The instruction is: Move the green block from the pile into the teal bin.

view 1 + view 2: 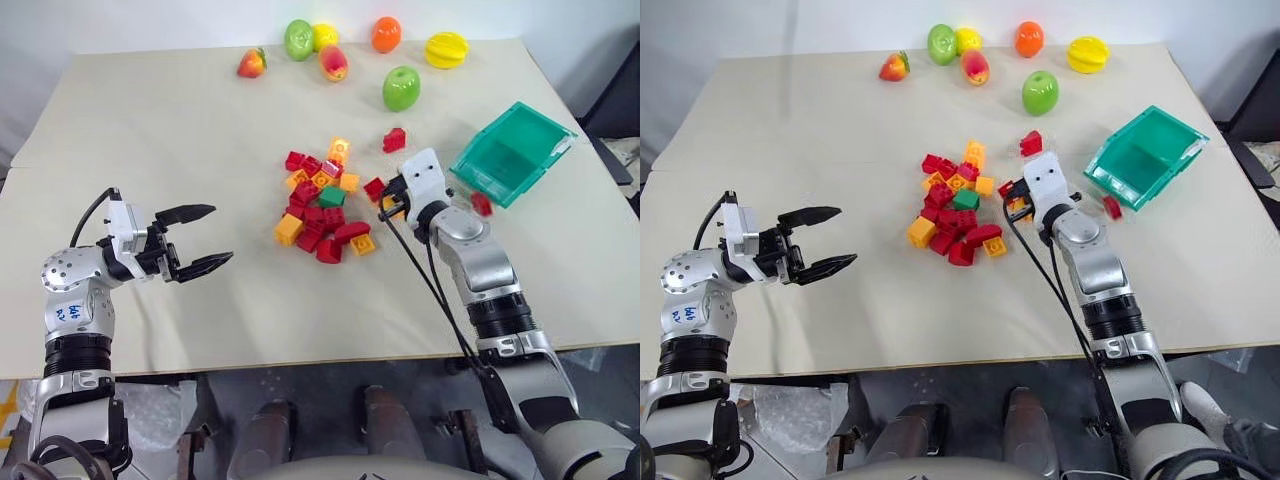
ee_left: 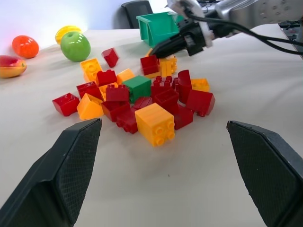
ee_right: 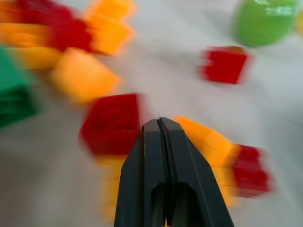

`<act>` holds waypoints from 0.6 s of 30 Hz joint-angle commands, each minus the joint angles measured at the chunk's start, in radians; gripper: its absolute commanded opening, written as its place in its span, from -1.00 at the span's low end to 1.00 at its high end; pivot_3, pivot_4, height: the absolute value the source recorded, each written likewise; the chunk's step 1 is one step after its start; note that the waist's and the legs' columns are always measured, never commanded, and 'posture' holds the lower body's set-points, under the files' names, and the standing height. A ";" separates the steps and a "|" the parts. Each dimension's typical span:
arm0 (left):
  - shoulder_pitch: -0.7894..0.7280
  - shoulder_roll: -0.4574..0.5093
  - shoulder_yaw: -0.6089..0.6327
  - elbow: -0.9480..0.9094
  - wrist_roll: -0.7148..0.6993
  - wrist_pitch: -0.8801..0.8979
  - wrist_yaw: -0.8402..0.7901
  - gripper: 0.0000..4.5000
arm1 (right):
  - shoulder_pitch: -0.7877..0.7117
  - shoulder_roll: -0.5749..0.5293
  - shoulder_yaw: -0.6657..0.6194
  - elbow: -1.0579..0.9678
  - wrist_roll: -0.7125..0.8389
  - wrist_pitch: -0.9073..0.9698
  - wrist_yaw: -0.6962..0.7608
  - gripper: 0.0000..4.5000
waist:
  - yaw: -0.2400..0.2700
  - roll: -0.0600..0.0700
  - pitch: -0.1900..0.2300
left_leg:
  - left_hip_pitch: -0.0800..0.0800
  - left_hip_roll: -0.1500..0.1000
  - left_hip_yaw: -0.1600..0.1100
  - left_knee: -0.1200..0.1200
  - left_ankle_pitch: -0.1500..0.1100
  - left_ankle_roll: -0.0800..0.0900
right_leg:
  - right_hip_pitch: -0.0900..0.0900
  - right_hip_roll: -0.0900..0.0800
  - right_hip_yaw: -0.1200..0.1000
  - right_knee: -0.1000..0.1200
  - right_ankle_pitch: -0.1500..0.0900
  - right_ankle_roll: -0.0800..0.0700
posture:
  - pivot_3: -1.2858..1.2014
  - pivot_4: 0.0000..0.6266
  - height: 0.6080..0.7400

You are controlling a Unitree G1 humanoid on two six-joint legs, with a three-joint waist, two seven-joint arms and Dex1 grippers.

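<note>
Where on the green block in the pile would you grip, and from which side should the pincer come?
Grip the green block by its upper half, coming from above: it sits at the pile's right edge, so its top and right side stand free.

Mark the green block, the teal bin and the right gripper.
green block (image 1: 332,197), left eye view, its top face.
teal bin (image 1: 547,131), left eye view, its far rim.
right gripper (image 3: 160,124), right wrist view, tips of the shut fingers.

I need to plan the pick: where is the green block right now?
In the left eye view the green block sits at the right edge of the pile, ringed by red and orange bricks except on its right, between the two grippers and left of the teal bin.
</note>
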 commanded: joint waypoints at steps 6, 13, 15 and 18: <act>0.013 0.000 0.013 -0.048 -0.022 -0.007 0.022 1.00 | 0.013 0.021 0.080 -0.155 0.078 0.126 0.191 -0.99 | 0.005 0.000 0.000 | -0.001 0.001 0.000 0.000 0.000 0.000 | 0.000 -0.002 0.000 -0.001 0.000 0.000 | 0.03 -0.52 1.00; 0.022 0.004 0.018 -0.050 -0.025 -0.005 0.031 1.00 | 0.033 -0.022 0.053 -0.254 0.115 0.153 0.268 -0.99 | 0.022 0.000 0.000 | -0.002 0.000 0.000 0.000 0.000 0.001 | -0.001 -0.002 0.000 -0.002 0.000 0.000 | 0.03 -0.52 1.00; 0.022 0.004 0.019 -0.047 -0.026 -0.004 0.032 1.00 | 0.034 -0.066 0.014 -0.287 0.147 0.144 0.310 -0.99 | 0.022 0.000 0.000 | -0.002 0.000 0.000 0.000 0.000 0.001 | -0.001 -0.002 0.000 -0.002 0.000 0.000 | 0.03 -0.52 1.00; 0.014 0.007 0.020 -0.034 -0.027 -0.002 0.030 1.00 | 0.040 -0.165 -0.071 -0.315 0.207 0.156 0.387 -0.99 | 0.024 0.000 0.000 | -0.002 0.000 0.000 0.000 0.000 0.001 | -0.001 -0.002 0.000 -0.002 0.000 0.000 | 0.03 -0.52 1.00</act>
